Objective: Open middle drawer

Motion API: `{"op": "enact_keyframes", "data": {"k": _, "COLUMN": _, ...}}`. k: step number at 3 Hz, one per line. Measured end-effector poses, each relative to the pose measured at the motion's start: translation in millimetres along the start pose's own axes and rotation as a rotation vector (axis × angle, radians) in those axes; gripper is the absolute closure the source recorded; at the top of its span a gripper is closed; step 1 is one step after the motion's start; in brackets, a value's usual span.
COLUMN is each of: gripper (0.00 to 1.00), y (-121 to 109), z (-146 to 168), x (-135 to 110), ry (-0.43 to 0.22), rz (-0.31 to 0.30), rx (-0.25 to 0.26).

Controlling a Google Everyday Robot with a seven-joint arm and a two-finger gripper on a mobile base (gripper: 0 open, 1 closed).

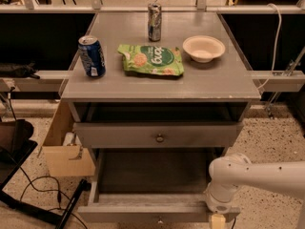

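The middle drawer (119, 135) is a wide grey front with one small round metal knob (159, 138) at its centre, under the cabinet top. Its front stands about level with the cabinet's front. Below it the bottom drawer (143, 211) is pulled far out towards me. My gripper (218, 220) hangs from the white arm (248, 175) at the lower right, against the right end of the bottom drawer's front. It is well below and to the right of the middle drawer's knob. The picture's lower edge cuts off most of the gripper.
On the grey cabinet top (214, 80) stand a blue can (91, 56), a silver can (154, 22), a green snack bag (150, 59) and a white bowl (203, 47). A dark open slot (159, 111) lies above the middle drawer. A cardboard box (66, 151) and cables (33, 187) lie on the left floor.
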State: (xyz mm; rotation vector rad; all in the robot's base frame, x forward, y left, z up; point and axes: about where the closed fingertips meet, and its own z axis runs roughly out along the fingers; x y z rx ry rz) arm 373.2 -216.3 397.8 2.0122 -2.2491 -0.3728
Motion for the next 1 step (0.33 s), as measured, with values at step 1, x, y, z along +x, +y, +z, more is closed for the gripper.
{"op": "enact_keyframes", "data": {"k": 1, "gripper": 0.0, "y": 36.4, "z": -53.5, "x": -8.8, "ry": 0.017, "rz": -0.092, "rx": -0.008}}
